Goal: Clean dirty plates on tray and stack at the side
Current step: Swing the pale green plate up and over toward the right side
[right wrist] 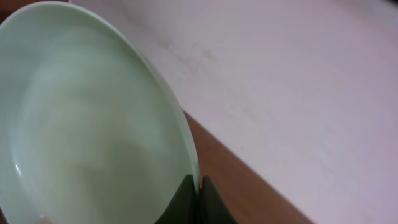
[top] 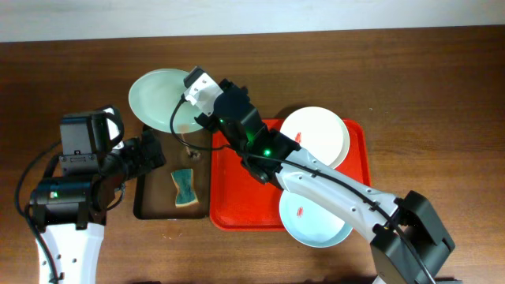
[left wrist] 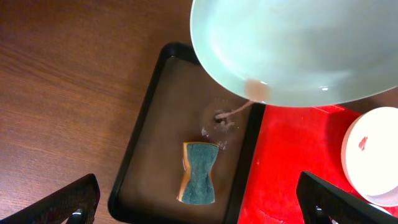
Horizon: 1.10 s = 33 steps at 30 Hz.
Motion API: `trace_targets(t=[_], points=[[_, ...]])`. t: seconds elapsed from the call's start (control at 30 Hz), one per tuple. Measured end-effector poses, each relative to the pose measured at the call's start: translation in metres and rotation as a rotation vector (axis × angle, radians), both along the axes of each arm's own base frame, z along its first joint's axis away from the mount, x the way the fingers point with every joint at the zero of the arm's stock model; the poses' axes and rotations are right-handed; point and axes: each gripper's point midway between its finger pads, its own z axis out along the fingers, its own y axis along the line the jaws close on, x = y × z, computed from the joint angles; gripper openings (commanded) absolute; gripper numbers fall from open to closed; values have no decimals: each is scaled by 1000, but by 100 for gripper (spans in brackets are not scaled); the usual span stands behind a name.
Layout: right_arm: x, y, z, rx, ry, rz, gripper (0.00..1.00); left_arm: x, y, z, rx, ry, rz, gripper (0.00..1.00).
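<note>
My right gripper (top: 189, 98) is shut on the rim of the pale mint green plate (top: 158, 99), holding it tilted over the far end of the brown tray; its fingertips (right wrist: 186, 198) pinch the plate's edge (right wrist: 81, 124). A brownish trickle runs off the plate's lower edge (left wrist: 298, 50) into that tray. The white plate (top: 316, 134) lies at the far right of the red tray (top: 237, 197) and shows a small red smear (left wrist: 364, 142). A pale blue plate (top: 316, 221) with a red smear lies on the tray's near right. My left gripper (top: 154, 154) hangs open and empty (left wrist: 199, 208) above the brown tray.
A black-rimmed brown tray (top: 154, 197) lies just left of the red tray and holds a teal-and-yellow sponge (top: 184, 189), seen below the left gripper (left wrist: 199, 173). Wet splashes mark the brown tray's floor (left wrist: 221, 118). Bare wooden table surrounds both trays.
</note>
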Motion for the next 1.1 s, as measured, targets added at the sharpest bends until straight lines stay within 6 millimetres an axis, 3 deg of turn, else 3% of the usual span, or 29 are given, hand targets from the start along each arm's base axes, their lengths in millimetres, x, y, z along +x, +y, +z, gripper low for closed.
trace_targets(t=[0.23, 1.1], points=[[-15, 23, 28, -49, -162, 52, 4, 0, 0, 0, 0, 0, 0, 99], [-13, 20, 35, -46, -193, 38, 4, 0, 0, 0, 0, 0, 0, 99]])
